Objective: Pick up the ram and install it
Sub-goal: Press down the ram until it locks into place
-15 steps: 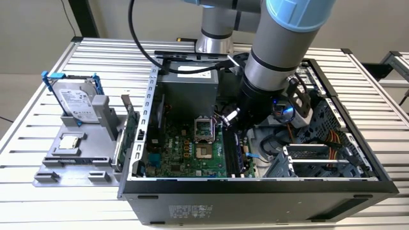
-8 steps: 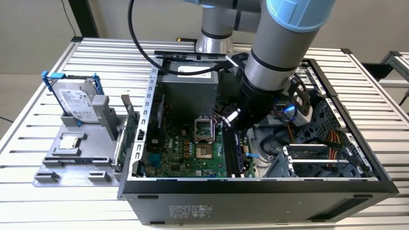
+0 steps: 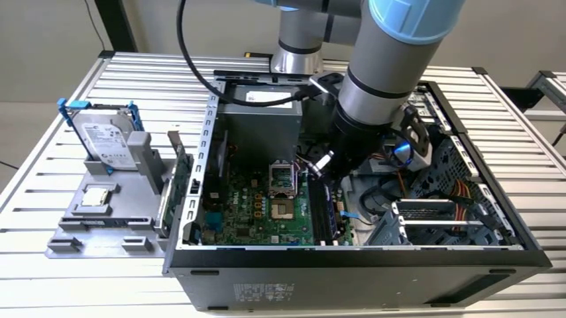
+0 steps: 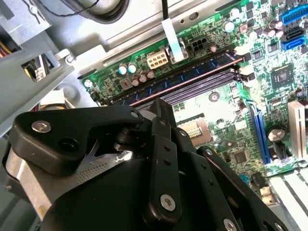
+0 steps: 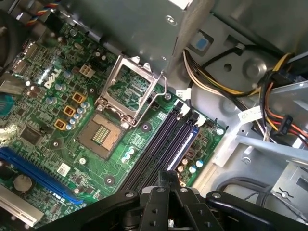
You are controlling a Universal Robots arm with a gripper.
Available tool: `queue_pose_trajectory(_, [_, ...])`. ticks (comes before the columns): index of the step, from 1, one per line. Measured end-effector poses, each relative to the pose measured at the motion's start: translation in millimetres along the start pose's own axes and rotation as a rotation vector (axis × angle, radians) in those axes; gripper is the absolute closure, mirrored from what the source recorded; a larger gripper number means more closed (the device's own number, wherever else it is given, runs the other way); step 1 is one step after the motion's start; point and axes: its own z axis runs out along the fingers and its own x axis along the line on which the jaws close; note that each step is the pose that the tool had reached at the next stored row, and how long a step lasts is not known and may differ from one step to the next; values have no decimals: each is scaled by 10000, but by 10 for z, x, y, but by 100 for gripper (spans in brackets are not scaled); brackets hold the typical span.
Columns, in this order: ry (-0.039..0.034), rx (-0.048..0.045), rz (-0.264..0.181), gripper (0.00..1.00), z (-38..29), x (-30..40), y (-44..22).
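The ram [image 4: 192, 73] is a thin blue stick with dark chips. It lies along the outermost of the long black memory slots [image 5: 154, 144] on the green motherboard [image 3: 252, 212], inside the open computer case [image 3: 354, 258]. It also shows in the first wrist view [image 5: 185, 140] and in the exterior view [image 3: 329, 207]. My gripper [image 3: 321, 169] hangs inside the case just above the slots' far end. In both wrist views its black fingers sit pressed together with nothing between them [image 4: 161, 107] [image 5: 169, 175], the tips close over the slots.
An open processor socket [image 5: 103, 135] with its raised metal frame lies beside the slots. Cable bundles [image 5: 226, 86] and a drive cage [image 3: 442, 218] crowd the exterior view's right. Outside the case stand a hard drive [image 3: 106, 136], a grey fixture [image 3: 97, 218] and an upright green card [image 3: 181, 179].
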Motion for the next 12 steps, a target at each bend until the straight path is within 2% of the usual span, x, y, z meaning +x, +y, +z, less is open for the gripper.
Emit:
queue_pose_trajectory(8, [-14,-79,-662,100,0,-4,5])
queue_pose_trajectory(12, [-21,-111,-1192,100,1,-4,6])
